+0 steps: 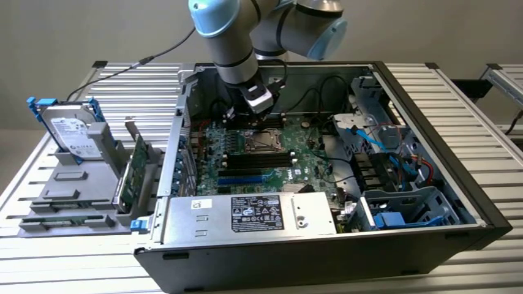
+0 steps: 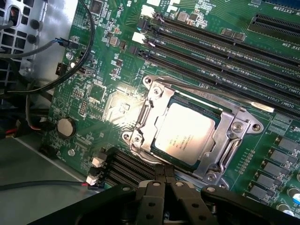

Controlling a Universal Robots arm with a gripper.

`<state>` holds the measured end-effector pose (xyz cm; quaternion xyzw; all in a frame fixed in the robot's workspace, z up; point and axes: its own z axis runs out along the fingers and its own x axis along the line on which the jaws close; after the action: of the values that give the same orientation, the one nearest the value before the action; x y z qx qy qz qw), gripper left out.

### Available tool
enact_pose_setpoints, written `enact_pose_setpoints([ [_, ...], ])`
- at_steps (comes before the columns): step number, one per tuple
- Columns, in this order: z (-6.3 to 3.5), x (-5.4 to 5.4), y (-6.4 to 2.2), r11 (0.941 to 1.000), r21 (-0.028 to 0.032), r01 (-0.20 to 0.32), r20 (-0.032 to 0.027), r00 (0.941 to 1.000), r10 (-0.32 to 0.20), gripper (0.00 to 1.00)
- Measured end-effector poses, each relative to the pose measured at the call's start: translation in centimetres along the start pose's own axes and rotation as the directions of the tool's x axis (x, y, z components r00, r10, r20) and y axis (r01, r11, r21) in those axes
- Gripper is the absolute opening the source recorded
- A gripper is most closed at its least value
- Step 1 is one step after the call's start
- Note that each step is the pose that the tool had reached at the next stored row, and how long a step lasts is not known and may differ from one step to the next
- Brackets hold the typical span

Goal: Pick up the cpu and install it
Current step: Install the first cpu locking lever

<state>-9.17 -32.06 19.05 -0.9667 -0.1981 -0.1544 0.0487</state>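
Note:
The cpu [image 2: 185,133], a flat square chip with a dull silver top, lies in the socket of the green motherboard [image 2: 117,61], framed by the socket's metal bracket [image 2: 234,126]. My gripper [image 2: 165,171] hovers just off one edge of the socket, its two black fingers pressed together with nothing between them. In the exterior view the arm reaches down into the open computer case, with the gripper [image 1: 247,117] just above the socket and cpu [image 1: 266,140] near the back of the board.
Black memory slots [image 2: 220,51] run beside the socket, and black cables [image 2: 42,89] lie at the board's edge. The case walls [image 1: 441,122], the power supply [image 1: 253,214] and a drive cage [image 1: 408,208] hem in the board. A hard drive [image 1: 72,131] and green cards [image 1: 135,165] stand outside on a grey holder.

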Motion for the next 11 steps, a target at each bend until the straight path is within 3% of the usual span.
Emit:
enact_pose_setpoints([
  [4,0.01,0.0,0.0,0.9999,-0.0039,-0.012,-0.0002,0.9999,0.012,0.11],
  [11,0.01,0.0,0.0,0.9999,-0.0048,-0.013,-0.0003,0.9999,0.013,0.11],
])
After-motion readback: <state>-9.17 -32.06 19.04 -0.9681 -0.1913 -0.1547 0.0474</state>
